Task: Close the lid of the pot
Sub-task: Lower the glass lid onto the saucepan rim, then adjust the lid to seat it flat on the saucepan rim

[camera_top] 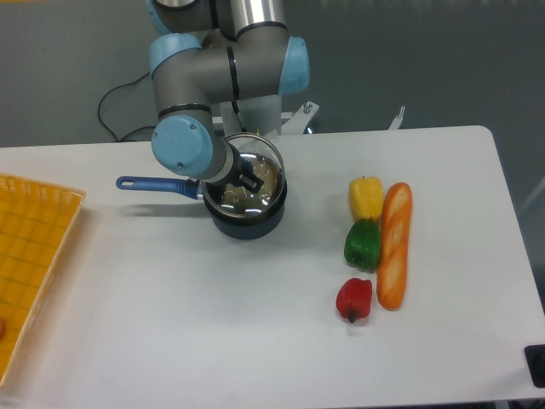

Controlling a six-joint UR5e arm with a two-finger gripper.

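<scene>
One claw [249, 180] on pot lid [249, 177], tilted over pot [247, 223].

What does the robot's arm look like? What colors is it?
The arm is made of thick silver-grey tubes joined by round joints with light blue caps. Its hand is small and black. A black cable loops behind the arm's base. No writing or markings show from here.

The pot [245, 217] stood on the tabletop [213, 324] at the far centre, its handle pointing left. The pot lid [247, 181] rested on it, under the claw [249, 181]. To the right lay three peppers [362, 244] in a row, the bread [394, 244] just beside them. A tray [30, 264] lay at the left edge.
</scene>
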